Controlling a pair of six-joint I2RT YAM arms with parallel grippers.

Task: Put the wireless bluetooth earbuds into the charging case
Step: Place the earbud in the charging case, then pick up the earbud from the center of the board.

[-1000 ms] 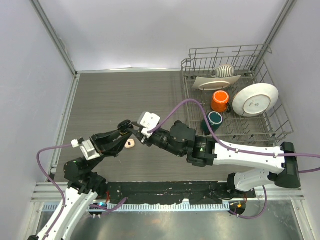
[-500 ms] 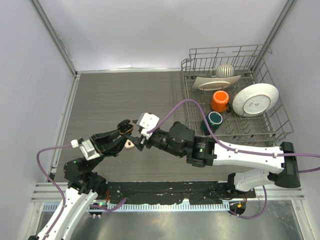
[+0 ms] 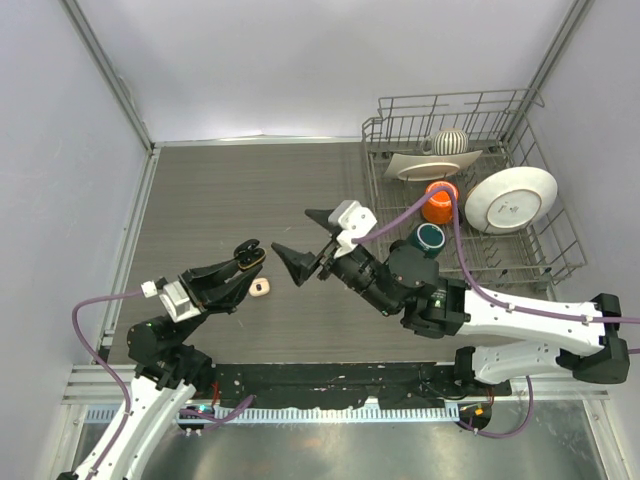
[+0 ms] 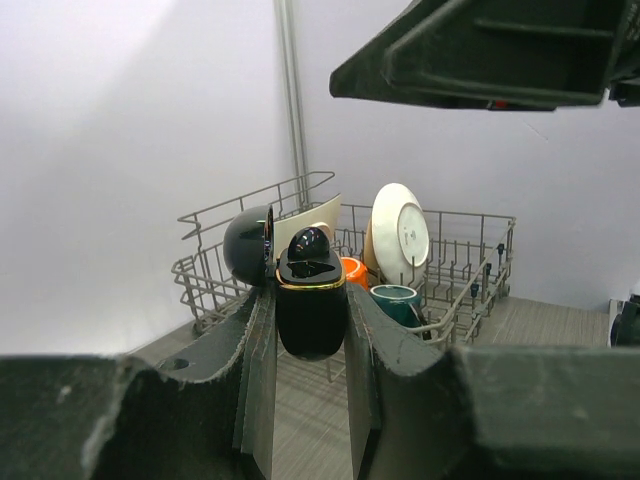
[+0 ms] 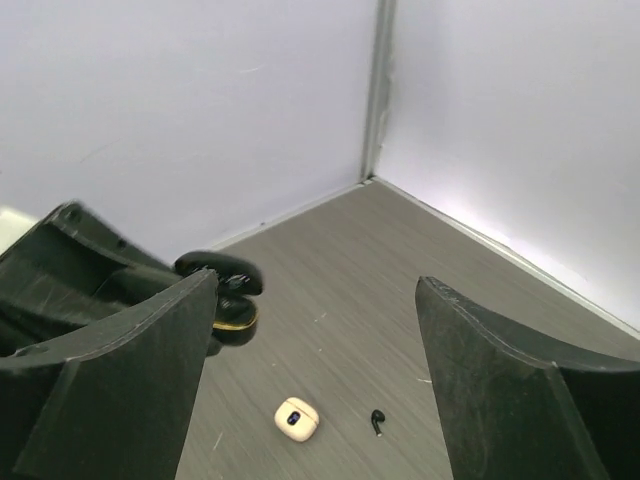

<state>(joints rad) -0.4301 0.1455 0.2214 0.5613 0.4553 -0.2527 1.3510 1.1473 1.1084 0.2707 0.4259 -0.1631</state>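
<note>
Grey surface [image 3: 220, 190]: left gripper [image 3: 248, 258] is clamping the open black charging case [image 4: 310, 300] aloft, right gripper [image 3: 290, 230] is gaping, a black earbud [image 5: 377, 422] is lying near the middle beside a cream case [image 5: 297, 418].

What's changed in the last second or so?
The right hand opened and drew back to the right, away from the black charging case. The left hand is still shut on that case, whose lid is open. The small pale case on the table and the dish rack stayed put.
</note>
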